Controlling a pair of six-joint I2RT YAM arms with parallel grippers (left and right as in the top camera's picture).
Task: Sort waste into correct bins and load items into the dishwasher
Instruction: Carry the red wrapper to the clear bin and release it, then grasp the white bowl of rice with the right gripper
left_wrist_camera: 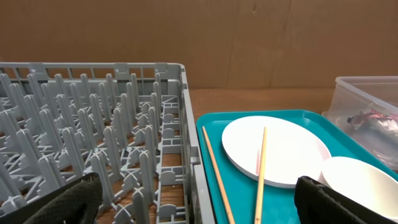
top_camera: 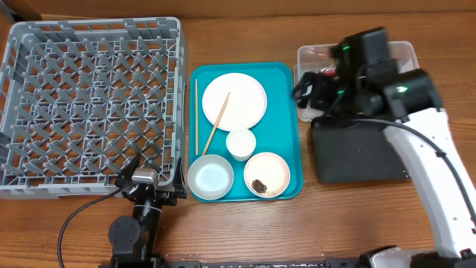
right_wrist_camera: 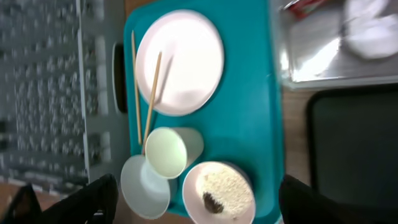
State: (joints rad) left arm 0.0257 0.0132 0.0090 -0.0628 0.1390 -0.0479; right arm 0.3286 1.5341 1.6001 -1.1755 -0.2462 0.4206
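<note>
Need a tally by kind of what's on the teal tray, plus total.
plate: 1
bowls: 2
cup: 1
chopsticks: 2
total: 6

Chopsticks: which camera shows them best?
Left wrist: both close and sharp, one chopstick across the plate, the other chopstick on the teal tray. Overhead shows both, but small. Right wrist shows both, slightly blurred.
</note>
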